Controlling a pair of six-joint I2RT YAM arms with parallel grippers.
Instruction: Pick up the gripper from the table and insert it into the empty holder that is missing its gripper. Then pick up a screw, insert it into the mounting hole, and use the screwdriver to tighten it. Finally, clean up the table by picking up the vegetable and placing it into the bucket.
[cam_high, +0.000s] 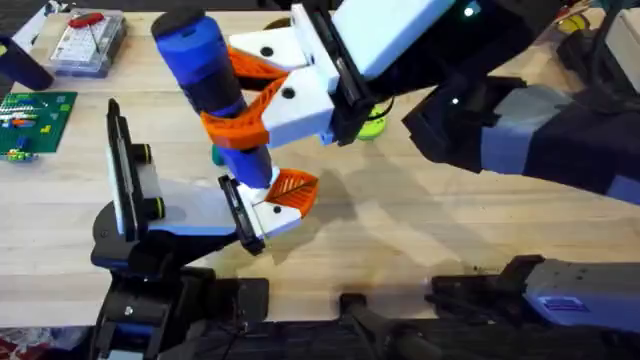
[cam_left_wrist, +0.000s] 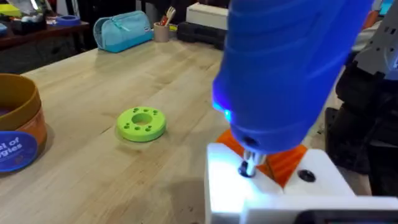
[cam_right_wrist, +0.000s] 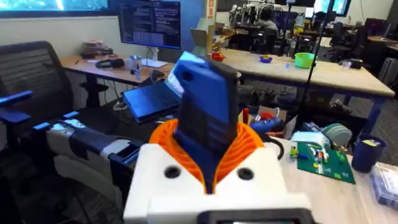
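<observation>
The blue screwdriver (cam_high: 195, 50) stands steeply tilted over the table's left middle, with my right gripper (cam_high: 238, 98) shut on its barrel. In the right wrist view the orange pads (cam_right_wrist: 249, 143) clamp the screwdriver (cam_right_wrist: 208, 106). Its metal bit (cam_left_wrist: 247, 167) presses down on a white block with an orange ribbed pad (cam_left_wrist: 277, 177), lit by the tool's light. That block sits at my left gripper (cam_high: 275, 200), directly under the screwdriver's tip. A small dark green piece (cam_high: 214, 155), possibly the vegetable, peeks out beside the barrel. The orange-brown bucket (cam_left_wrist: 15, 134) stands to one side.
A lime green disc with holes (cam_left_wrist: 142, 123) lies on the wood, half hidden behind the right arm (cam_high: 372, 122). A clear plastic box with a red-handled tool (cam_high: 88, 40) and a green circuit board (cam_high: 30, 120) sit at the far left.
</observation>
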